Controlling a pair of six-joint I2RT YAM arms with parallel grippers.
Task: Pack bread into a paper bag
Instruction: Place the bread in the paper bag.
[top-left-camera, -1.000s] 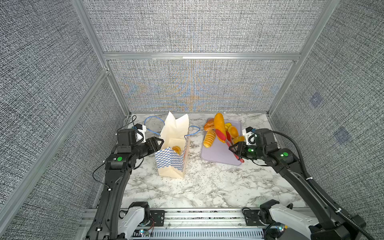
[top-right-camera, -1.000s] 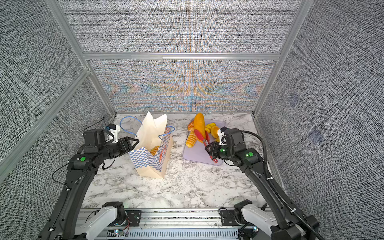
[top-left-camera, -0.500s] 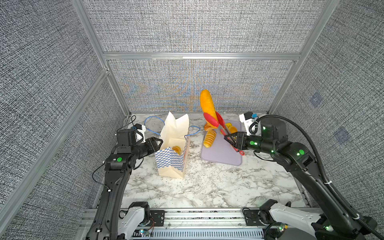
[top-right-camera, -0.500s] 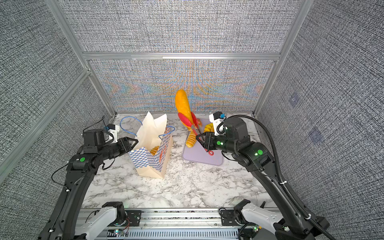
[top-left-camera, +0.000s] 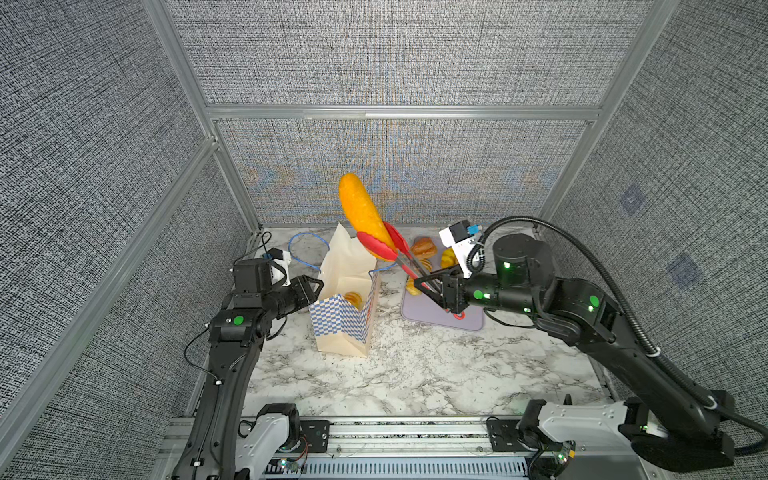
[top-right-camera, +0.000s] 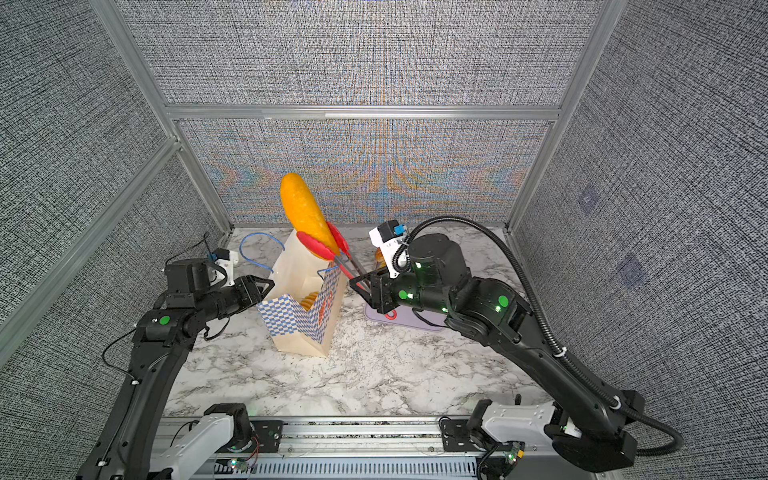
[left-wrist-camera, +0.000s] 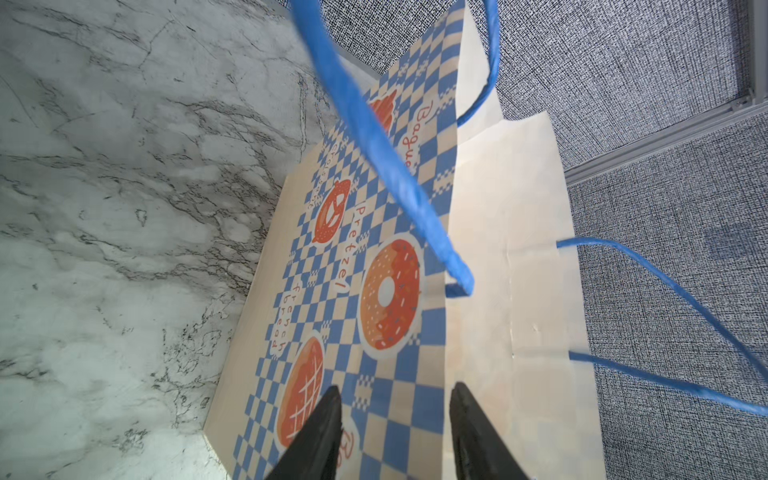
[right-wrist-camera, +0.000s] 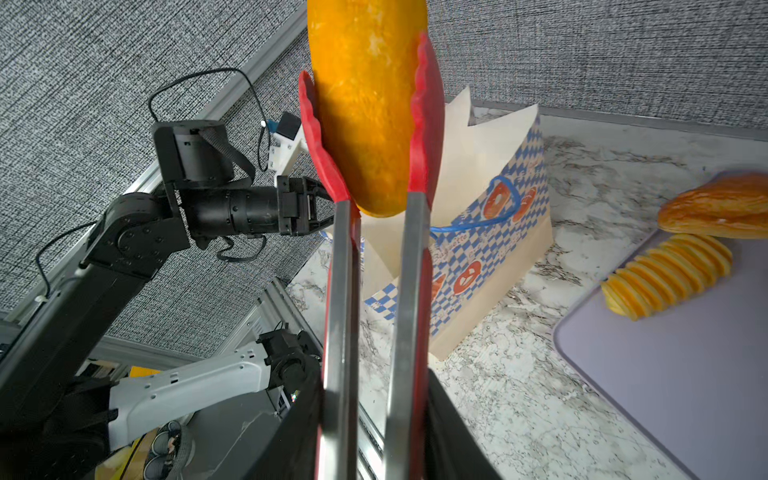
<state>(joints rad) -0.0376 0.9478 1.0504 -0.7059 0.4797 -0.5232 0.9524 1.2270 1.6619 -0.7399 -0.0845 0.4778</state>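
Clamping loaf (top-left-camera: 361, 208) in tongs (top-left-camera: 376, 247), roll (top-left-camera: 352, 298) inside bag (top-left-camera: 340, 328), top views only

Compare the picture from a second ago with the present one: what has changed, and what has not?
The right pincer, shut on the red tongs, has raised the long loaf off the lilac tray and swung it toward the paper bag. Bag, remaining bread on the tray and left pincer at the bag's rim stayed put.

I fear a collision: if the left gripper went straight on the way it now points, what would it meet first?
The paper bag. In the left wrist view its rim seems to lie just ahead, between the open jaws of the left gripper; the exact gap is unclear.
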